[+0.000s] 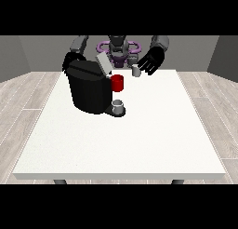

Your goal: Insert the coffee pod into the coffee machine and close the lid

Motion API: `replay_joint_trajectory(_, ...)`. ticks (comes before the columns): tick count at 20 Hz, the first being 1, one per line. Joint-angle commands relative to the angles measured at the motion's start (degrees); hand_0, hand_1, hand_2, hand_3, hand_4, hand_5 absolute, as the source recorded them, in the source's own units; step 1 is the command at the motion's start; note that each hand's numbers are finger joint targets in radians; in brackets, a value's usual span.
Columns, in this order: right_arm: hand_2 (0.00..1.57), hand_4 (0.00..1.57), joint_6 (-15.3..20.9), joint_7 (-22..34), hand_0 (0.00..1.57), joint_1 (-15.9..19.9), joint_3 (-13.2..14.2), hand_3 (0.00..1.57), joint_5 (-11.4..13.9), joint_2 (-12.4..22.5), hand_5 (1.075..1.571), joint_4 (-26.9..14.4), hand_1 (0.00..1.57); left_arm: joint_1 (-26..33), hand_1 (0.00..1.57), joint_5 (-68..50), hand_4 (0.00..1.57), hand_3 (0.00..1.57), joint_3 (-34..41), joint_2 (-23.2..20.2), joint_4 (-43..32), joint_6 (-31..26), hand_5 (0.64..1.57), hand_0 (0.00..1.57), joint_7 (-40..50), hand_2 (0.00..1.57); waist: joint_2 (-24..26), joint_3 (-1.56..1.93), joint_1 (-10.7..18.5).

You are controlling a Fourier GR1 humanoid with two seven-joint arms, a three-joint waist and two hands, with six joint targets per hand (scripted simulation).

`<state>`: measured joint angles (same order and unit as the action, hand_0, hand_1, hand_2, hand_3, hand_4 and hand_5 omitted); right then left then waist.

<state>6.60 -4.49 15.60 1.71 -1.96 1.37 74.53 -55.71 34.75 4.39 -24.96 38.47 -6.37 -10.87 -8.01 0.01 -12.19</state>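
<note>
Front view: red pod holder on coffee machine

I stand in a plain room that reads as a bare test space with a kitchen touch, not a lived-in home. The walls behind me are blank grey, with nothing hung or shelved on them. The floor is pale wood-look planks. In front of me is one big white table on dark legs. On it stands a black coffee machine with a small cup at its base, the only domestic sign here.
</note>
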Motion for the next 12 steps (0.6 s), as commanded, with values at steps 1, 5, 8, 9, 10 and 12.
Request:
replay_joint_trajectory(1,0.00,0.50,0.7,-1.5,0.00,0.6,-1.0,0.00,0.5,-1.3,1.571,0.7,0.00,-5.7,1.27,-1.6,0.51,1.24,2.8,-2.9,-0.7,-3.4,1.571,1.27,2.4,1.31,-1.6,0.00,-1.7)
replay_joint_trajectory(5,0.00,0.51,-0.6,-0.5,0.00,2.6,-0.1,0.00,0.4,1.1,1.571,1.9,0.00,-7.5,1.26,-1.0,0.47,1.22,3.0,-1.7,-0.6,-1.1,1.571,1.26,3.2,1.29,-3.8,0.00,-3.4)
replay_joint_trajectory(8,0.00,0.51,1.3,3.7,0.00,4.3,-1.6,0.00,1.8,0.3,1.571,3.9,0.00,-9.4,1.26,-1.0,0.52,1.25,3.6,-2.1,-1.9,-1.6,1.571,1.26,4.0,1.32,-4.0,-0.01,-4.7)
replay_joint_trajectory(9,0.00,0.51,1.2,2.2,0.00,2.5,-1.8,0.00,1.6,-0.2,1.571,4.8,0.00,-9.3,1.28,-1.1,0.52,1.28,3.9,-4.7,-2.4,-3.9,1.571,1.28,2.7,1.34,-3.6,-0.01,-4.7)
replay_joint_trajectory(10,0.00,0.51,1.9,4.1,0.00,2.7,-1.6,0.00,1.8,0.1,1.571,6.1,0.00,-7.5,1.28,0.0,0.52,1.27,3.4,-3.7,-2.3,-0.3,1.571,1.28,0.8,1.33,-4.8,-0.02,-5.7)
replay_joint_trajectory(12,0.00,0.50,0.6,-0.3,0.00,1.3,-0.8,0.00,1.1,0.0,1.571,3.1,0.00,-10.1,1.26,0.7,0.51,1.24,2.5,-2.1,-1.6,-1.3,1.571,1.26,5.8,1.31,-4.2,0.02,-5.2)
